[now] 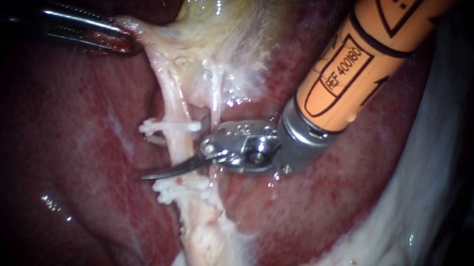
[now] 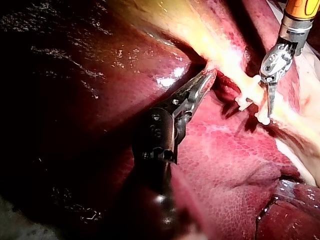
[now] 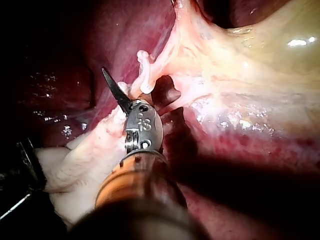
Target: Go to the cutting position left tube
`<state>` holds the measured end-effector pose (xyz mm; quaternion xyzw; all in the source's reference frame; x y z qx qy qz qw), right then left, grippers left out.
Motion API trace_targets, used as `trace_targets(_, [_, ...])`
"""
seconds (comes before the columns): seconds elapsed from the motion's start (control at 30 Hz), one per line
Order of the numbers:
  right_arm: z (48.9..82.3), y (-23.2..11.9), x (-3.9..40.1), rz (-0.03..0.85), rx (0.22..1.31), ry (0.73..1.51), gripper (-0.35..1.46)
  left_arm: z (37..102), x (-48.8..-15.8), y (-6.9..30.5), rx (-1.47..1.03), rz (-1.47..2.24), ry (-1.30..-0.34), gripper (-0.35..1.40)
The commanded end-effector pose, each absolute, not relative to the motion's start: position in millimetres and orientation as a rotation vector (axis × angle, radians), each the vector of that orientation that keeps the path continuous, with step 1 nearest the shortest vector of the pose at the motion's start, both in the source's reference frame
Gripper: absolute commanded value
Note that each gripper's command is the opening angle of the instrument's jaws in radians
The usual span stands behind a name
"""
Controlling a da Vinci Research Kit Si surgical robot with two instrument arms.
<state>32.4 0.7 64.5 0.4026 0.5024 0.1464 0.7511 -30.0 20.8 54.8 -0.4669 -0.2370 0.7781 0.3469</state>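
Observation:
The left tube [image 1: 176, 144] runs pale down the middle of the endoscope view. It carries one white clip [image 1: 171, 126] above and two more clips [image 1: 179, 190] below. My right instrument [image 1: 153, 157] comes from the upper right on an orange shaft, jaws open. One dark curved blade crosses in front of the tube between the clips, and a grey tip shows behind the tube. My left instrument [image 1: 126, 44] is shut on the gallbladder's [image 1: 224, 27] pale edge and holds it stretched. In the wrist views the same blade [image 2: 271, 102] [image 3: 111, 84] lies against the clipped tube.
Dark red liver [image 1: 73, 152] lies on both sides of the tube. A second thin strand [image 1: 215, 99] runs just right of it, close to my right instrument's metal wrist [image 1: 247, 145]. Whitish tissue [image 1: 413, 225] borders the liver at the right.

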Motion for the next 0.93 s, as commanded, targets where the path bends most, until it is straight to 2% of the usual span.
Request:
trace_targets(0.03, [64.3, 0.6, 32.5, 0.321, 0.890, 1.101, 1.35, 54.9, -30.0, 20.8, -1.211, 2.018, -0.615, -0.35])
trace_targets(0.5, [61.6, -0.7, 33.6, 0.309, 0.911, 1.131, 1.35, 54.9, -30.0, 20.8, -1.211, 2.019, -0.615, -0.35])
trace_targets(0.93, [61.5, -0.8, 33.7, 0.309, 0.912, 1.131, 1.35, 54.9, -30.0, 20.8, -1.211, 2.019, -0.615, -0.35])
